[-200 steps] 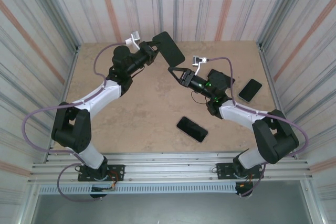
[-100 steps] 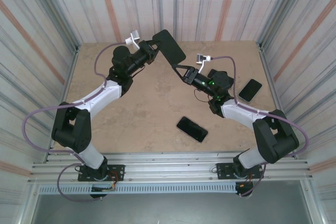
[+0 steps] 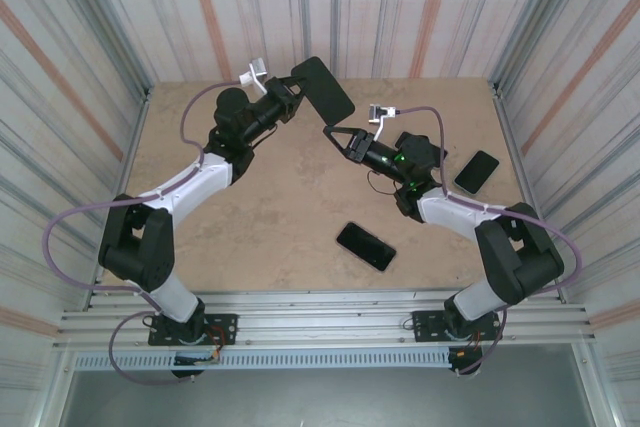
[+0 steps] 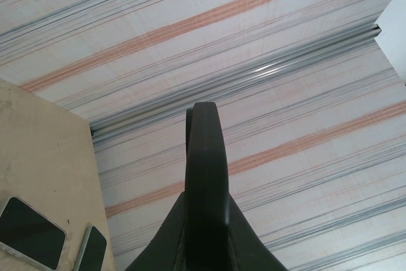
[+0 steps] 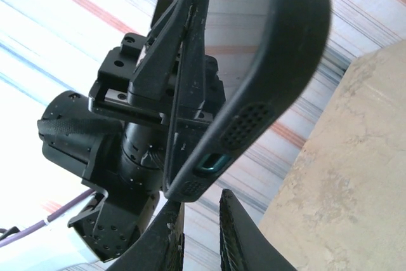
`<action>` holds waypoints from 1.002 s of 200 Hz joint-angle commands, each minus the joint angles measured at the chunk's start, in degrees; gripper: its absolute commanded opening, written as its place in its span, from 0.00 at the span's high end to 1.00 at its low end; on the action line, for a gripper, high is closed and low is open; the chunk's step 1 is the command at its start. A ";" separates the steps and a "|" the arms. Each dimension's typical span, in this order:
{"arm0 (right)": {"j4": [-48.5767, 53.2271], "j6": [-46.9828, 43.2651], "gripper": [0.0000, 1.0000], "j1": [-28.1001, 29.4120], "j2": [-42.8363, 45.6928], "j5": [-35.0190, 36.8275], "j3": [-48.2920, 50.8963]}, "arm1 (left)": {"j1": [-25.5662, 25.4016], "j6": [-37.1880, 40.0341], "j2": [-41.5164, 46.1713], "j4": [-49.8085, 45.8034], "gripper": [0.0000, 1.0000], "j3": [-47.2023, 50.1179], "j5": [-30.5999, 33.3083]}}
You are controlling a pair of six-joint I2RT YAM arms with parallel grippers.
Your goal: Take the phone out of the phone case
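Left wrist shows phone case [image 4: 206, 176] edge-on, its face hidden.

In the top external view you get bright, even, diffuse light. The tan table [image 3: 290, 197] is flatly lit, and the arms cast only faint, soft-edged shadows on it. The wide lens distorts the edges, so the striped walls [image 3: 100, 37] splay outward toward the corners, but focus stays crisp across the frame.

In the left wrist view the phone case [image 4: 206, 176] is so close that you see a near-black shape with almost no surface detail and slightly soft edges. The upper right corner is blown out to plain white.

In the right wrist view you are looking into the light. The upper left washes out to white glare, and the phone case stands dark against it, with a pale striped reflection on its flat face.
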State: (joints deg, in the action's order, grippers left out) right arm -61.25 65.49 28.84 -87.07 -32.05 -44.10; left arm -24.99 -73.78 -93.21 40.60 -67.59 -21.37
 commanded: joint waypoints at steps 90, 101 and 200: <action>-6.61 3.15 0.78 -0.76 -1.26 -0.78 -1.79 | -0.63 -1.02 0.39 4.40 1.00 -1.74 -1.66; -6.93 3.15 0.78 -0.80 -1.29 -0.53 -1.71 | -0.64 -0.82 0.56 4.09 1.00 -1.80 -1.84; 0.60 -5.70 0.87 -0.63 0.77 -2.97 -1.65 | -0.91 -3.24 2.65 -0.56 1.00 -2.06 -1.12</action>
State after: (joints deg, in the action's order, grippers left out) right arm -65.87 67.37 28.36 -88.07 -33.74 -44.34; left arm -25.26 -75.09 -93.21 40.16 -67.59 -22.41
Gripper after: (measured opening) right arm 0.142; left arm 0.132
